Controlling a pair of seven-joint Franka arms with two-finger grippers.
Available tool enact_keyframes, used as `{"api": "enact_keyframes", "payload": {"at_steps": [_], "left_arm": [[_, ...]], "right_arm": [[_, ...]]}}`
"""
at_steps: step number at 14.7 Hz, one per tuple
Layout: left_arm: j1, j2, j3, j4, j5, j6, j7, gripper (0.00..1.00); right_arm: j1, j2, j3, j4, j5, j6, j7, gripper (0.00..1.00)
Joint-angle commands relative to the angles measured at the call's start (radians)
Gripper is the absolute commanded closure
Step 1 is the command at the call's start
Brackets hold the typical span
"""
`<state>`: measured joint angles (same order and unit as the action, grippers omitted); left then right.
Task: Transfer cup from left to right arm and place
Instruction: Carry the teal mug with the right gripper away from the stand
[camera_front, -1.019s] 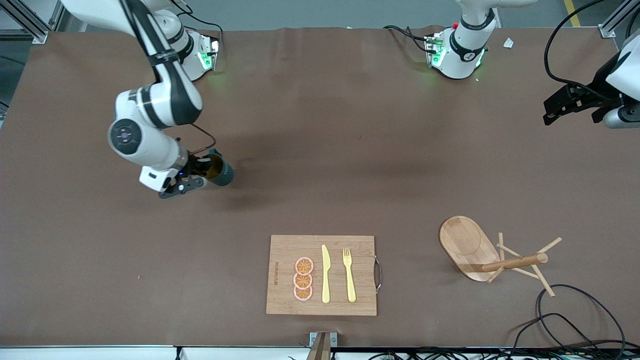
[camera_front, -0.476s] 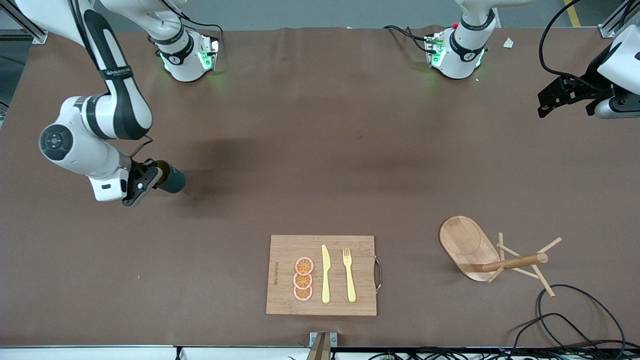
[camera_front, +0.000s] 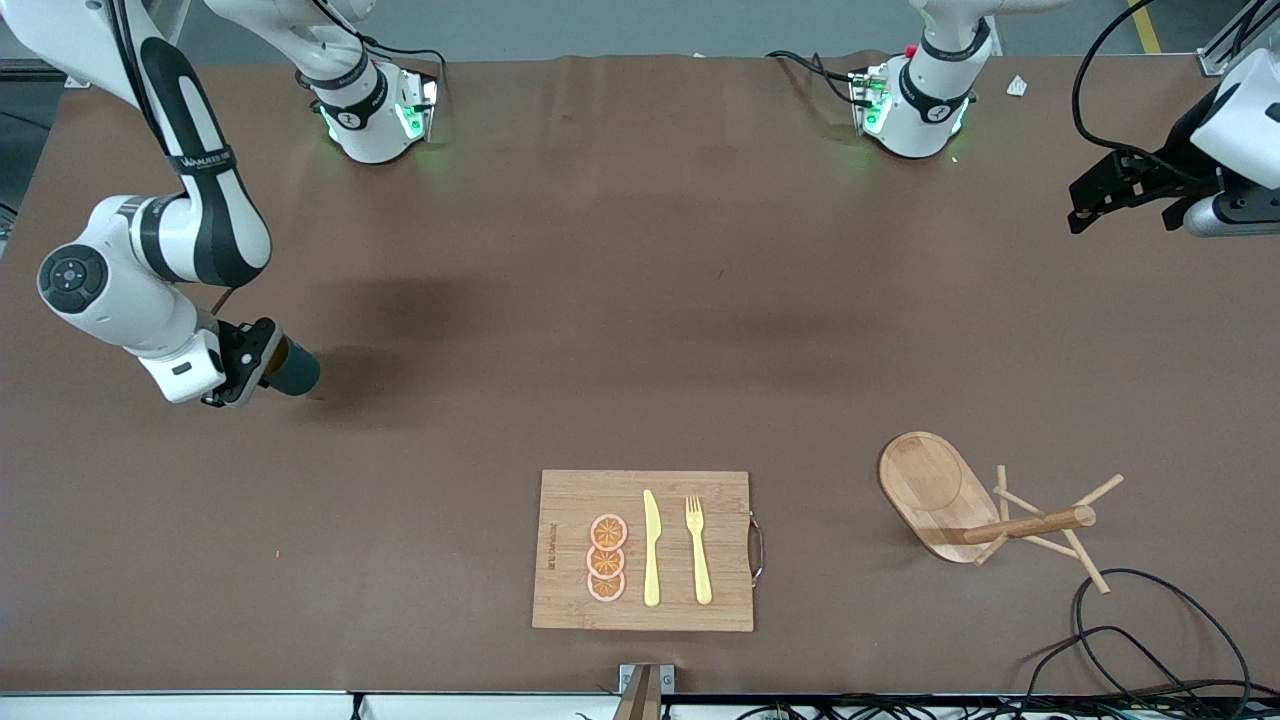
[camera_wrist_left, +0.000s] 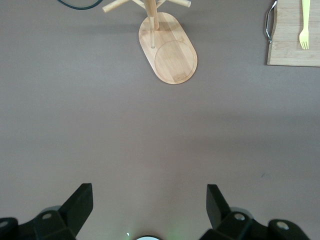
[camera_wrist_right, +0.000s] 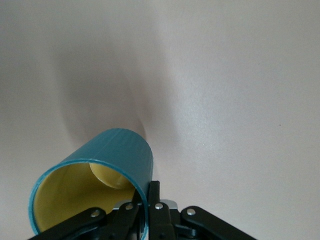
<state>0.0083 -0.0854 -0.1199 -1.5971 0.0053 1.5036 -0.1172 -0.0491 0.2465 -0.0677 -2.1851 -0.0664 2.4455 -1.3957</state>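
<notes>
The right gripper (camera_front: 262, 362) pinches the ribbed teal cup's (camera_front: 293, 371) rim, well apart from the wooden cutting board (camera_front: 570, 500); tilted, it could slip. The left gripper (camera_wrist_left: 149, 207) waits, fingers spread.

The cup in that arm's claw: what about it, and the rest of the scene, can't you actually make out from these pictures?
- The cup: its handle shows in no view; the right gripper covers its rim in the front view.
- Exactly how high the cup is above the table: cannot tell.
- The cup's base: hidden in the right wrist view by its own wall.
- The left gripper, open and waiting: bottom edge cuts its body.
- Cutting board: cut off in the left wrist view.
</notes>
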Motion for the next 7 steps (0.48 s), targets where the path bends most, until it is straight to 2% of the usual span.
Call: {"api": "enact_keyframes", "payload": {"at_steps": [1, 7], "left_arm": [[0.013, -0.019, -0.009, -0.012, -0.005, -0.006, 0.008, 0.0], [0.015, -0.017, -0.009, -0.01, -0.005, -0.002, 0.011, 0.0]], "right_arm": [[-0.037, 0.031, 0.022, -0.008, -0.027, 0.062, -0.098, 1.0], [-0.032, 0.066, 0.025, -0.002, -0.027, 0.078, -0.184, 1.0]]}}
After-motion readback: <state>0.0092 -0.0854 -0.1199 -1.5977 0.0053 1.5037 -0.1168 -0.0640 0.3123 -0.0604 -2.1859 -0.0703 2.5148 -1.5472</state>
